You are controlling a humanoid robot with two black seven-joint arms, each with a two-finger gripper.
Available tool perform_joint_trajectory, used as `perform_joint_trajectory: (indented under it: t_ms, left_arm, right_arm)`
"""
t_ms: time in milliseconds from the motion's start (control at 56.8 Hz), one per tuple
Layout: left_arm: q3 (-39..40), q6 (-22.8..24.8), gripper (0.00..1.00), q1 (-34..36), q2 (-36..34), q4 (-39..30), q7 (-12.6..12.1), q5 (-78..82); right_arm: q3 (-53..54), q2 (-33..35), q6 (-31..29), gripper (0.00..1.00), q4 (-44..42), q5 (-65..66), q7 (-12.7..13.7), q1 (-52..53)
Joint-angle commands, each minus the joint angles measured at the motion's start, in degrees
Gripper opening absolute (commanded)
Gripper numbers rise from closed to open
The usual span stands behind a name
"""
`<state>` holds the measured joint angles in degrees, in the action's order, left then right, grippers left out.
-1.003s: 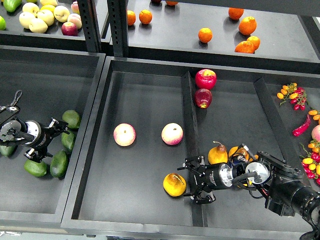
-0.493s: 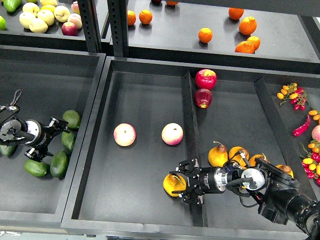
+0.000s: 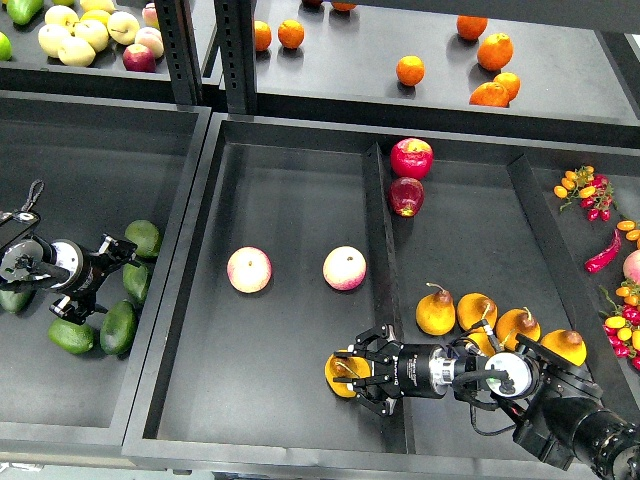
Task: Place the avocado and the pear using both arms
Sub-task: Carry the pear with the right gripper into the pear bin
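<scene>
The large black tray [image 3: 290, 420] filled the middle of the frame, split by a raised divider [image 3: 378, 250], with a second black tray [image 3: 60, 130] at the left. In the lower centre the right gripper [image 3: 352, 370] had its fingers spread around the pear [image 3: 340, 372], which lay on the tray floor just left of the divider — whether the pads actually touched the skin could not be told. At the left edge the left gripper [image 3: 108, 268] hung with its fingers parted among the cluster of avocados; the avocado [image 3: 143, 238] sat just above and to the right of it, not gripped. To do this step well, I judge the right fingers should close evenly across the pear's widest part, since a rounded, plump fruit may roll or squirt out of an off-centre pinch, and the lift should clear the divider beside it. The left gripper likely needs to centre on one avocado without nudging its neighbours. Compared with a second before, the right arm had moved only slightly and its fingers had begun to close around the pear — uncovering the row of stemmed pears [image 3: 436, 312] at the lower right — while the left gripper had barely shifted.
</scene>
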<state>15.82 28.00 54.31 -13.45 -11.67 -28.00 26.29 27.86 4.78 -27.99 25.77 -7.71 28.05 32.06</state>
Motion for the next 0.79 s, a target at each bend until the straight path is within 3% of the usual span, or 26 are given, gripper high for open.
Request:
perform_joint_trajectory:
  t_ms: [0, 774]
  left_arm:
    - [0.00, 0.00, 0.99, -0.08, 0.00, -0.02, 0.00, -0.01]
    - [0.08, 0.00, 0.99, -0.43, -0.17, 0.06, 0.00, 0.08]
  right_arm:
    - [0.53, 0.14, -0.01, 0.05, 0.16, -0.91, -0.05, -0.51]
    - [8.18, 4.09, -0.01, 0.04, 5.52, -1.26, -0.05, -0.42]
